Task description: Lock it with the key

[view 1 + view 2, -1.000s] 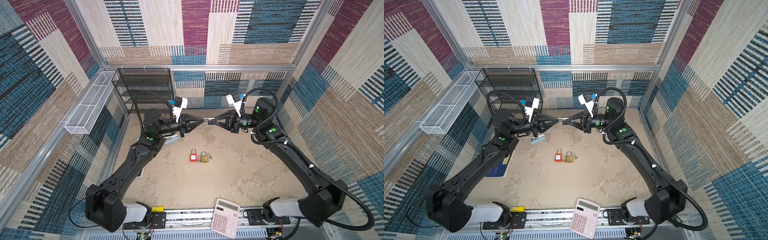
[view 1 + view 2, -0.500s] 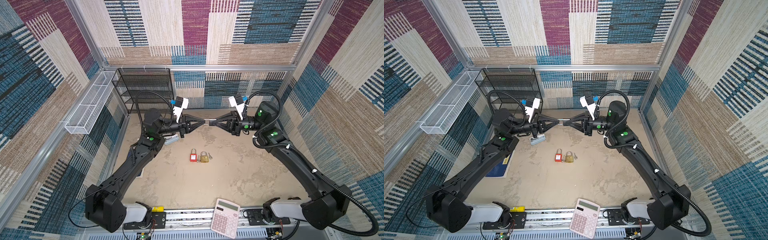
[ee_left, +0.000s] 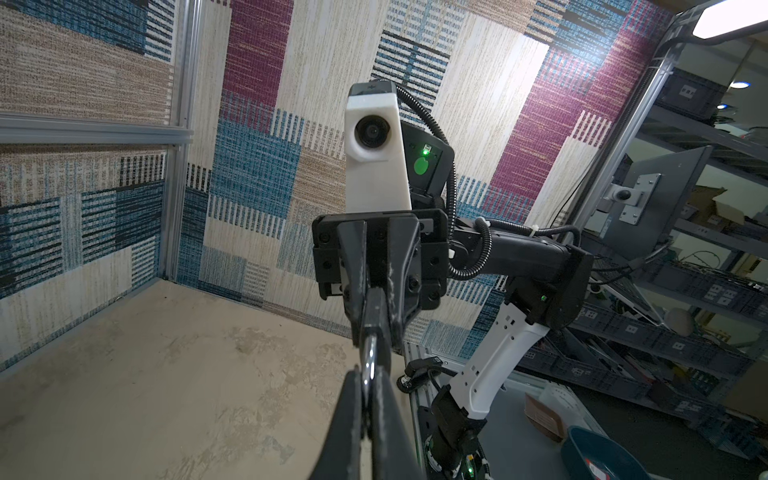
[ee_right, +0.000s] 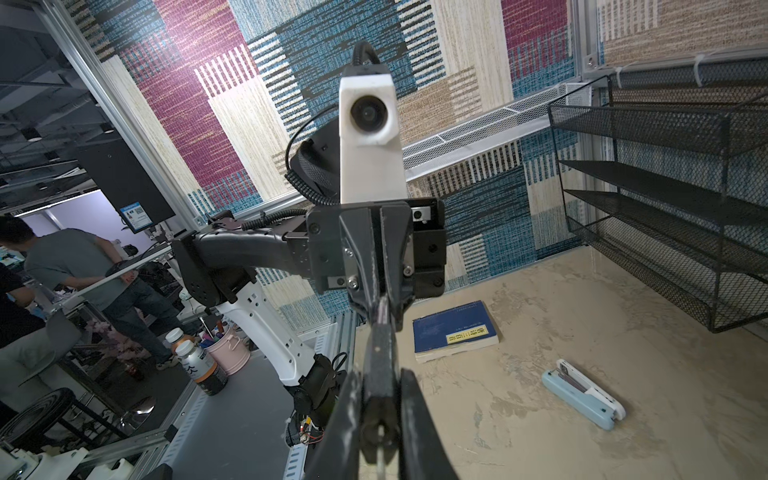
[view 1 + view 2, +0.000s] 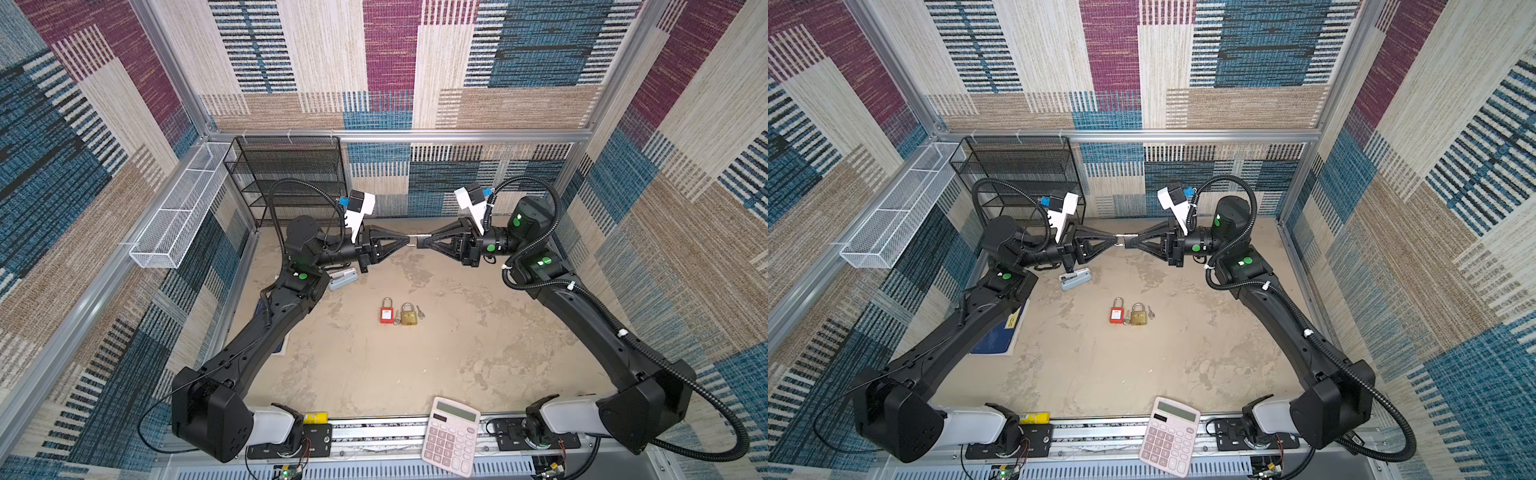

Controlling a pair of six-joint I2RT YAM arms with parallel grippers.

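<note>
Step, as I read it: key work in mid-air. Right gripper point(image 5: 428, 240) clamped on black lock body point(image 4: 376, 374), raised well behind red padlock point(image 5: 386, 314). Left gripper point(image 5: 405, 241) pinched shut on silver part point(image 3: 370, 361); key or shackle unclear. Next: hold alignment, twist without slipping.

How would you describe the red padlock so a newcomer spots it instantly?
Look at the beige tabletop, near its middle. Two padlocks lie flat there side by side. The red padlock is the left one in both top views: red body, white label, unlike the brass padlock beside it.
</note>
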